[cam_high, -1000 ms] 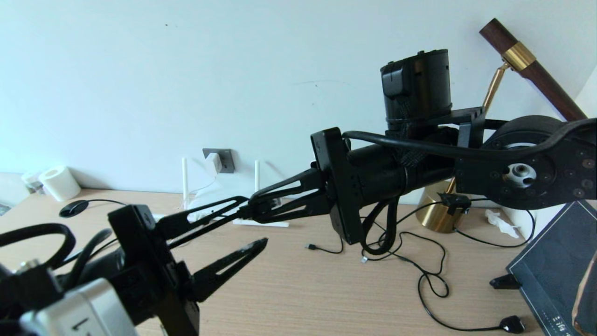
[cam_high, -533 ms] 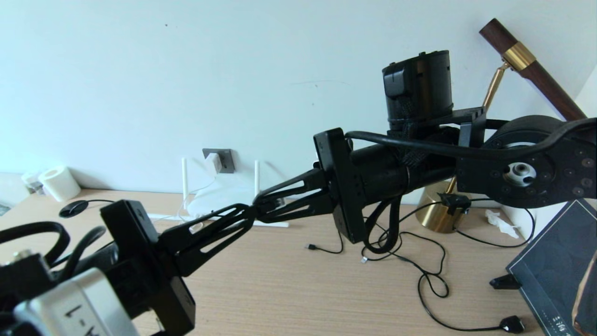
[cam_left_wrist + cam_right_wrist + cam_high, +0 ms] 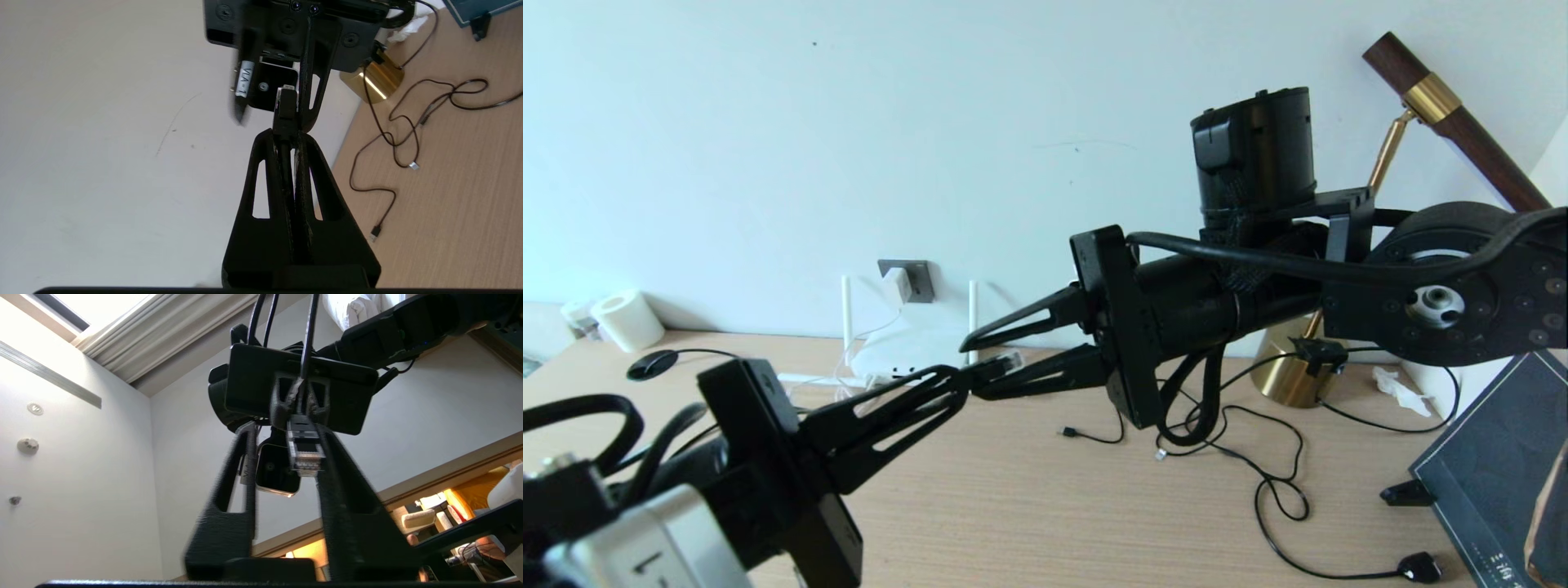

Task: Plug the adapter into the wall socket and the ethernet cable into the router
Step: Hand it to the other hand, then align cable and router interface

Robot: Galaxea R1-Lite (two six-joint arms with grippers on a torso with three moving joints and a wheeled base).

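The left gripper (image 3: 960, 382) clamps the ethernet cable's plug (image 3: 1005, 360), right gripper (image 3: 984, 363) parted at three o'clock; only the right wrist view shows the plug's contacts.

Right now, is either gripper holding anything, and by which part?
The left gripper is shut on the ethernet cable just behind its plug. The right gripper is open, holding nothing.

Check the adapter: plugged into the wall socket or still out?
Plugged in. In the head view the adapter sits on the wall socket, its thin white cord hanging down toward the router.
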